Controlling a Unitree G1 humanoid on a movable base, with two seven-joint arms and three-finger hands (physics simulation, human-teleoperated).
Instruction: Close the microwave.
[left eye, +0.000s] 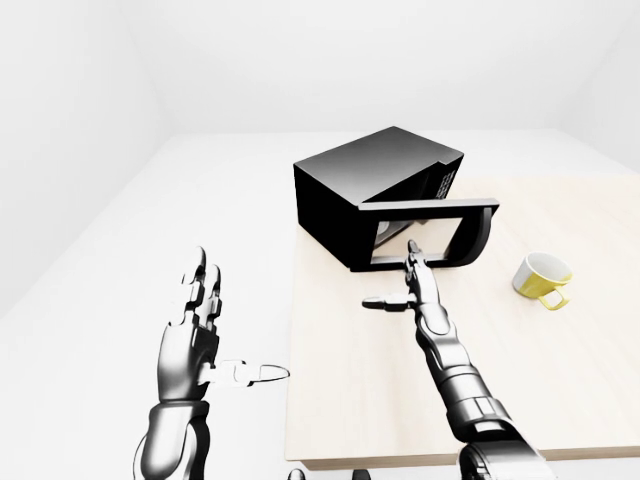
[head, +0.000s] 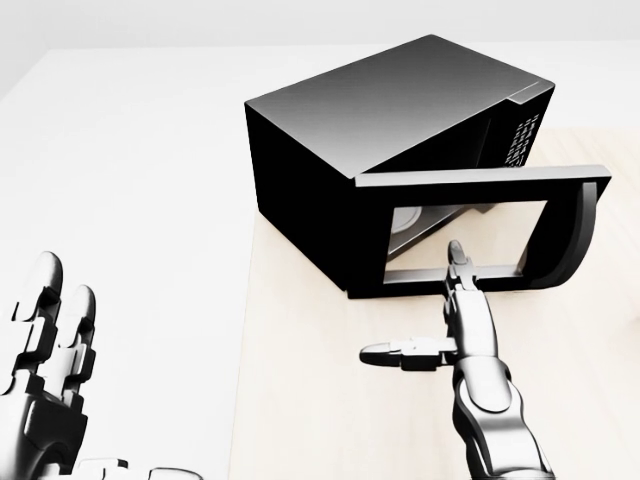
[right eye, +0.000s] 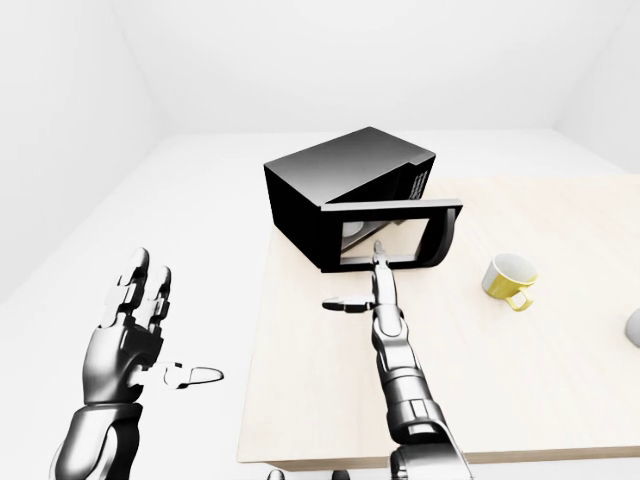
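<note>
The glossy chrome-silver, five-fingered left hand (left eye: 195, 335) and matching right hand (head: 462, 335) have blocky segmented fingers with rounded tips, dark joint seams, and ribbed metallic forearms (left eye: 462, 385) with ringed wrist collars.
</note>
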